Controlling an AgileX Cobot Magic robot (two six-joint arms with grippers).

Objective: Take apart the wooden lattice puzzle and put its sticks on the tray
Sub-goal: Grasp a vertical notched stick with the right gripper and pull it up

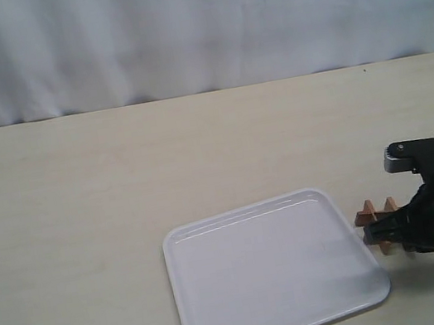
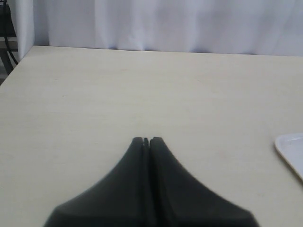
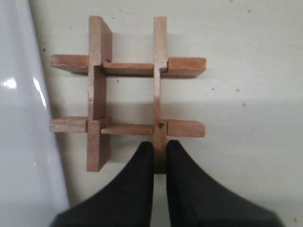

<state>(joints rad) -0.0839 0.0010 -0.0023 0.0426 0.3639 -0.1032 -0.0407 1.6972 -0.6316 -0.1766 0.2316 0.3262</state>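
Pinch was the word for my right tool (image 3: 160, 156): its two black fingers (image 3: 137, 189) were drawn narrow onto the end of one stick (image 3: 160, 94) of the wooden lattice puzzle (image 3: 98, 94), with wood filling the slit between the tips. The puzzle was whole, its four sticks crossed two by two, and it lay flat on the desk (image 1: 118, 171) just beside the right edge of the tray (image 1: 270, 275), not on it. I could not tell whether the stick ends and the rim touched. The tray was white and sat toward the front of the desk, a little right of the middle. My left tool (image 2: 146, 140) hung over open desk, its fingers pressed together with nothing between them, and only a corner of the tray showed at the edge of its wrist view. A white curtain (image 1: 193, 24) hung behind the desk's far edge.
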